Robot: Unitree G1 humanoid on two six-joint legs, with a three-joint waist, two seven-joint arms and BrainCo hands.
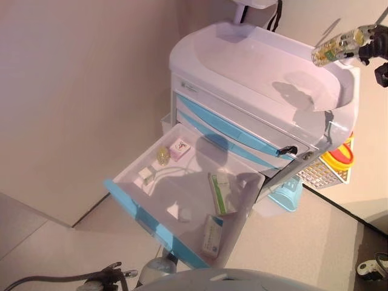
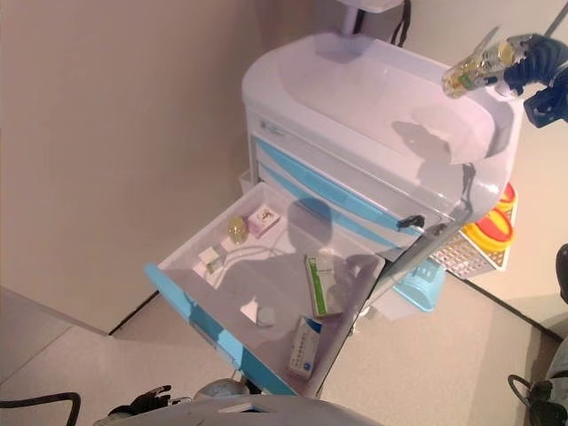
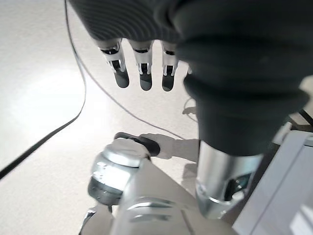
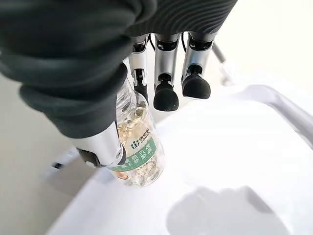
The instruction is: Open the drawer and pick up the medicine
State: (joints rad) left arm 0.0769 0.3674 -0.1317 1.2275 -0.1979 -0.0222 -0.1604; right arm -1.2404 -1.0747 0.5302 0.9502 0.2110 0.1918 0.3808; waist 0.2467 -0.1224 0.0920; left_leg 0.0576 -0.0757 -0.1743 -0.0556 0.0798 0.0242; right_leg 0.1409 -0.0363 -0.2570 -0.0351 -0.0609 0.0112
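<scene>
A white cart point(image 1: 200, 51) with blue-fronted drawers has one drawer point(image 1: 182, 194) pulled open. Inside lie a pink box point(image 1: 179, 148), a small yellow bottle point(image 1: 163, 156), a green-and-white box point(image 1: 219, 193) and a blue-and-white box point(image 1: 212, 236). My right hand point(image 1: 373, 45) is high above the cart's top at its right rim, shut on a clear medicine bottle point(image 1: 335, 48) of yellow capsules with a green label point(image 4: 139, 149). My left hand point(image 3: 142, 68) hangs low over the floor with straight fingers, holding nothing.
A white wire basket point(image 1: 324, 173) with yellow rings point(image 1: 341, 154) hangs on the cart's right side, a light blue bin point(image 1: 286, 194) below it. A wall stands at the left. A dark cable point(image 3: 73, 105) runs over the floor.
</scene>
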